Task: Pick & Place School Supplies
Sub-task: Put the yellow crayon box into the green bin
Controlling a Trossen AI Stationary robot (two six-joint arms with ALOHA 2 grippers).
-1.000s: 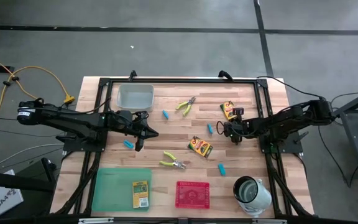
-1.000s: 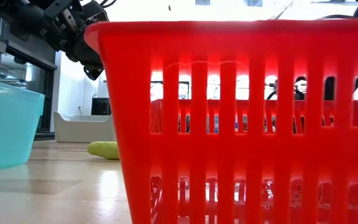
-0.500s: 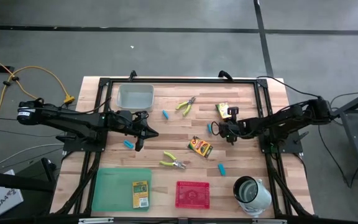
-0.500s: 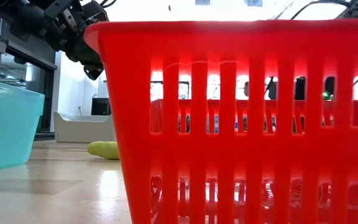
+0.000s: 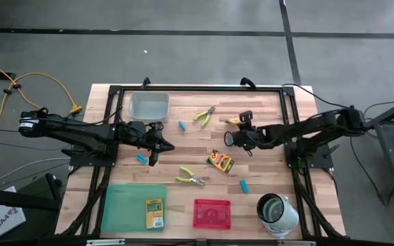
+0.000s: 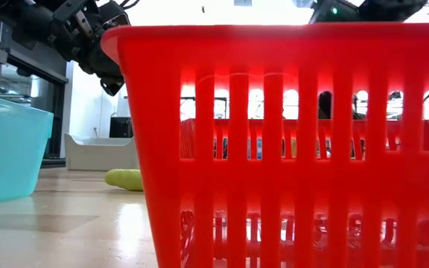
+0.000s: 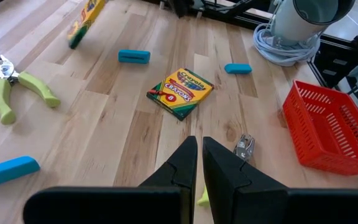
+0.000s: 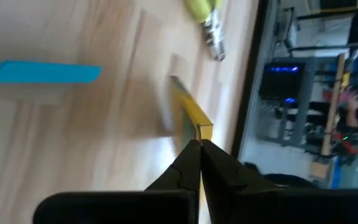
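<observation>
My right gripper (image 5: pixel 236 131) hangs over the table's middle right, shut on a yellow-orange crayon box (image 5: pixel 232 121) that shows edge-on from above and tilted in the air in the left wrist view (image 7: pixel 84 20). A second crayon box (image 5: pixel 219 161) lies flat on the table, and a third (image 5: pixel 154 212) lies in the green tray. Two yellow-green pliers (image 5: pixel 204 116) (image 5: pixel 191 179) and light-blue pieces (image 5: pixel 182 126) (image 5: pixel 141 158) (image 5: pixel 243 185) lie on the wood. My left gripper (image 5: pixel 161 145) is shut, above the table left of centre, touching nothing. My right gripper pinches the crayon box by a thin yellow edge (image 8: pixel 197 132) between its two fingertips. The box is lifted clear of the table and stands out beyond the fingers, narrow side toward the wrist camera.
A clear tray (image 5: pixel 148 106) sits at the far left, a green tray (image 5: pixel 125 205) and a red basket (image 5: pixel 212 213) along the near edge, and a white-and-metal cup (image 5: pixel 277 210) at the near right. A blue piece (image 8: pixel 42 73) lies below the right gripper.
My right gripper has moved toward the table's left edge, carrying the crayon box with it. The box, flat on the table a second ago, is now off the wood and turned edge-on to the high view. The left arm has kept still.
</observation>
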